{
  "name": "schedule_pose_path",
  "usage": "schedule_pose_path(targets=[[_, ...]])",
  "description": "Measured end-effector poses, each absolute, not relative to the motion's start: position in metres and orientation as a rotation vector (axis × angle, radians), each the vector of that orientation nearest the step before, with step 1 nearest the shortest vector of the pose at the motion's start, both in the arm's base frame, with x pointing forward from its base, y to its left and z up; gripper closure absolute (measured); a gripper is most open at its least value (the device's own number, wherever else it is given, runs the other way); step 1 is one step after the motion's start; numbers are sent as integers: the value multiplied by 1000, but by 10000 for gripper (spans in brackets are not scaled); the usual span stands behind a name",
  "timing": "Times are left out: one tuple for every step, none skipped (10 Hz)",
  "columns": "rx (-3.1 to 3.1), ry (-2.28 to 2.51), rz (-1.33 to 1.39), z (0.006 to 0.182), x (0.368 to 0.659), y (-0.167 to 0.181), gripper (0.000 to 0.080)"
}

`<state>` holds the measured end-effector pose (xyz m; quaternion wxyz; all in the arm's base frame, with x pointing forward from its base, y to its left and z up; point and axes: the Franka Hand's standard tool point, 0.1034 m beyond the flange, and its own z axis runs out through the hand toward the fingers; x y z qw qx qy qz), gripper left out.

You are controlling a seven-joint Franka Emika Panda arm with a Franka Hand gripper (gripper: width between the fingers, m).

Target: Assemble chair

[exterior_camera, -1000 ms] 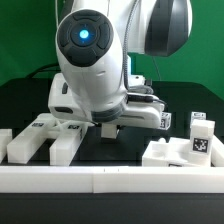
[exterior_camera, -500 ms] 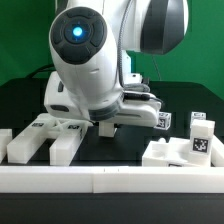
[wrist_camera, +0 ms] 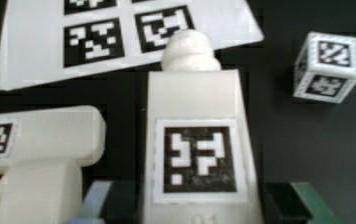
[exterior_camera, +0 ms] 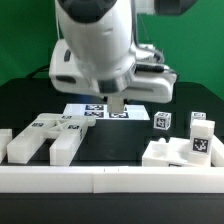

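Observation:
My gripper (exterior_camera: 118, 97) is raised in front of the marker board (exterior_camera: 100, 111) and is shut on a white chair leg (exterior_camera: 118, 106), which is held level. In the wrist view the leg (wrist_camera: 196, 110) runs up the middle with a tag on its face. Its rounded peg points toward the marker board (wrist_camera: 104, 40). My gripper (wrist_camera: 196, 205) has a finger (wrist_camera: 97, 198) on either side of the leg. More white chair bars (exterior_camera: 40, 135) lie at the exterior view's left, one of them in the wrist view (wrist_camera: 33, 165). A small tagged cube (exterior_camera: 162, 120) sits at the right (wrist_camera: 329, 66).
A flat white chair piece with a tag (exterior_camera: 175, 152) and a small upright block (exterior_camera: 200, 123) sit at the exterior view's right. The long low white border rail (exterior_camera: 110, 180) runs along the front. The table is black, with a green backdrop behind.
The gripper was low on the table beside the bars. It has risen with the chair leg in it.

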<state>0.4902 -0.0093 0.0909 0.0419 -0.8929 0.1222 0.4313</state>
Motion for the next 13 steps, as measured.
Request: schedule_pose_path(targets=[[-2727, 372, 1323, 103, 498, -11, 509], [-2737, 374, 1304, 100, 500, -11, 509], [-2751, 374, 1280, 98, 502, -11, 509], [-2751, 375, 1279, 98, 502, -11, 509], [-2782, 377, 1215, 95, 509, -12, 509], [-2823, 379, 1116, 96, 516, -11, 509], [-2856, 384, 1013, 102, 524, -14, 509], [-2889, 388, 907, 107, 533, -15, 509], [-2906, 386, 852, 110, 539, -15, 509], [-2946, 386, 729, 110, 549, -14, 509], [-2981, 389, 591, 109, 554, -13, 509], [-3001, 391, 497, 109, 552, -12, 509], [-3014, 392, 430, 108, 554, -12, 509]])
